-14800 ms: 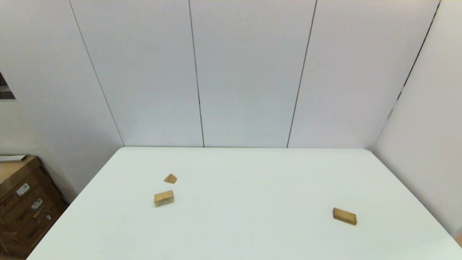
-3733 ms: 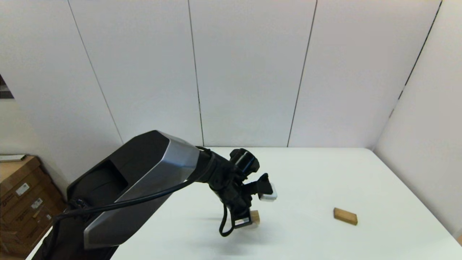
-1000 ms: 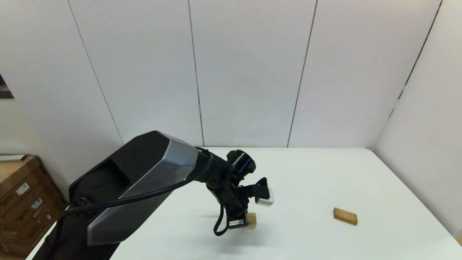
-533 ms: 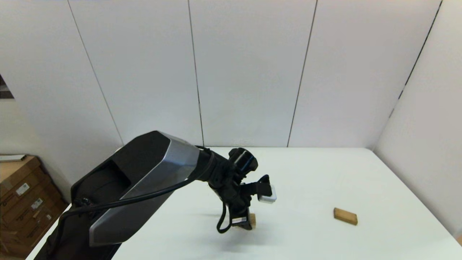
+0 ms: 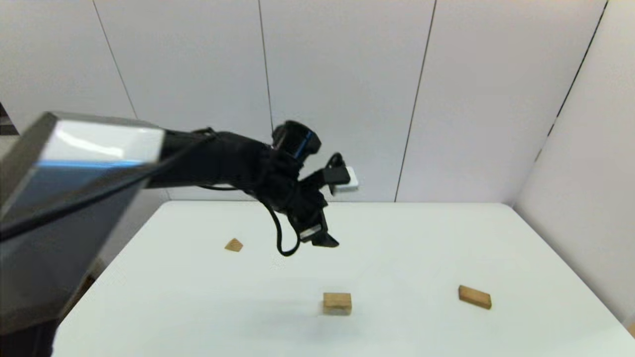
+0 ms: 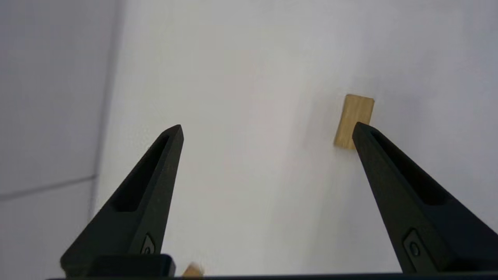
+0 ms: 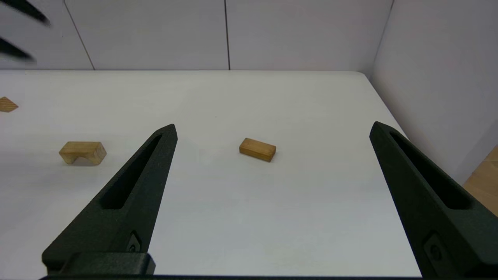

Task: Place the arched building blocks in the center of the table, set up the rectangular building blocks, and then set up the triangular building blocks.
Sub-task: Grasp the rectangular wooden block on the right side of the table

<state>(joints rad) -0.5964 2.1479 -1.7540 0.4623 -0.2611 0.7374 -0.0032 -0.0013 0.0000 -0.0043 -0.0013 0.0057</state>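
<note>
White table [image 5: 407,238] carries three blocks; arch block [image 5: 337,303] stands on its legs near the centre, well below the raised left gripper [image 6: 268,130], whose fingers are spread wide and empty; flat block [image 7: 257,149] lies ahead of the right gripper [image 7: 272,130], between its wide-spread, empty fingers, long axis crosswise and slightly skewed; right arm is judged nearer; wedge [image 5: 233,245] lies far off left.

Pale panelled walls [image 5: 342,74] with thin dark vertical seams.
</note>
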